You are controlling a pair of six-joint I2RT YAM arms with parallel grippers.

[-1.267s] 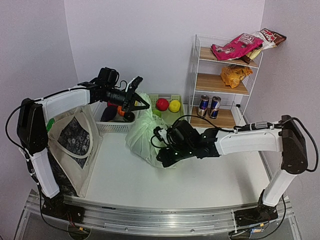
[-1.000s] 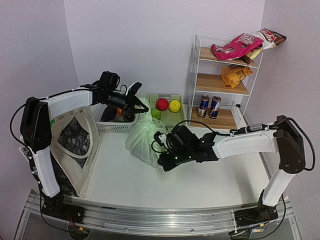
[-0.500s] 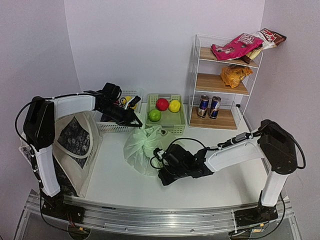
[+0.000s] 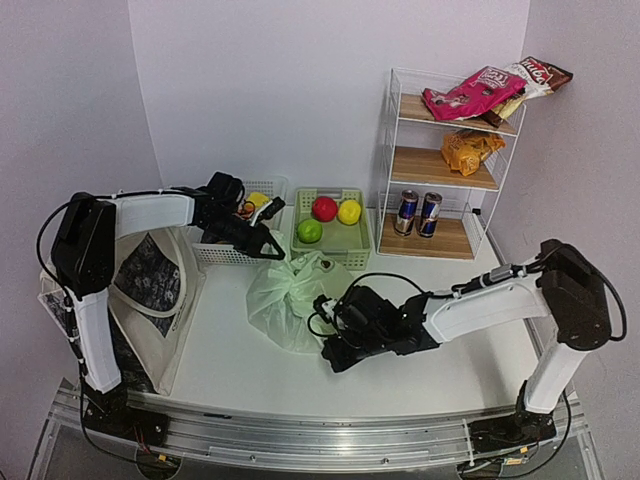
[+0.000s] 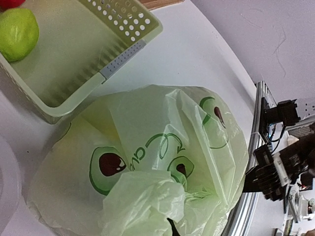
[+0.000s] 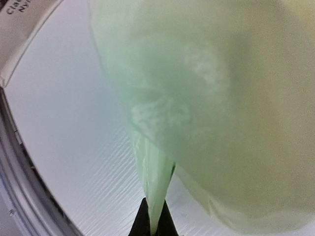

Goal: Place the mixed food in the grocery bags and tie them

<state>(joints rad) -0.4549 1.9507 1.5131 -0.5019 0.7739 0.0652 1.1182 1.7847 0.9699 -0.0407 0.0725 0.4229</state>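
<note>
Two bags sit on the table in the top view: the pale-green plastic bag, bulging and printed with avocados, lies near the centre, and the cream canvas tote with its dark grey panel slumps at 9 o'clock from it. At 12 o'clock stand a white basket, its contents mostly hidden by the left arm, and a green basket holding a red fruit, a yellow fruit and a green fruit. At 2 o'clock a wire shelf carries a pink packet on top, an orange packet in the middle and two blue-silver cans at the bottom; their lettering is too small to read. The left gripper meets the bag's top, and the right gripper lies low at the bag's 4 o'clock. From the left wrist, a bunched handle runs to 6 o'clock, where the jaws are closed on it — green script between the avocados is unreadable. From the right wrist, the dark jaws clamp a thin strip of the bag at 6 o'clock; at 11 o'clock the tote's corner shows cut-off letters, "Cla" and "Nyl".
</note>
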